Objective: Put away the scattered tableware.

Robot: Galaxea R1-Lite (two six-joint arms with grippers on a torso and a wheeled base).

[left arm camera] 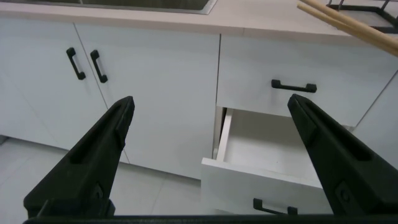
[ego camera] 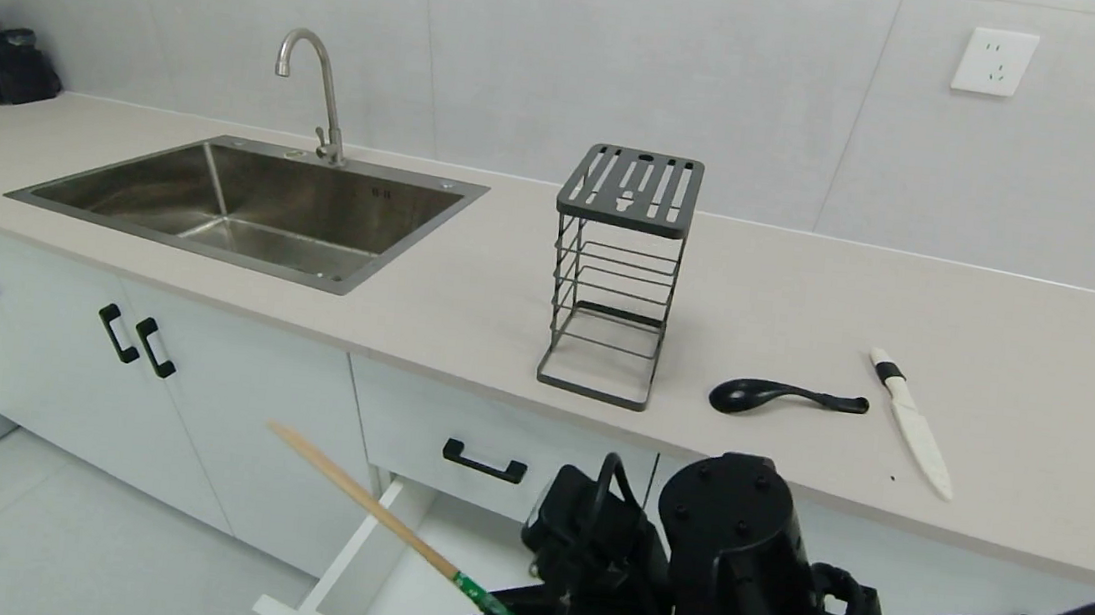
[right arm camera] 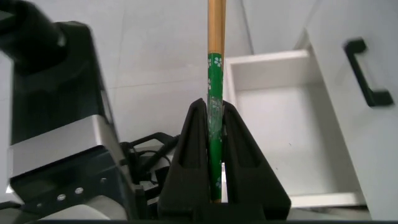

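- The right gripper [right arm camera: 214,107] pinches the green end of the chopsticks [ego camera: 368,501]. They point to 10 o'clock, near the open drawer [ego camera: 351,570].
- The left gripper [left arm camera: 209,102] is wide open and empty.
- Move over the drawer, go low, then let go.

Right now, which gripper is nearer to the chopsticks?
Right. The right gripper is shut on the chopsticks' green end, near the open drawer. The left gripper is open, holding nothing, apart from them.
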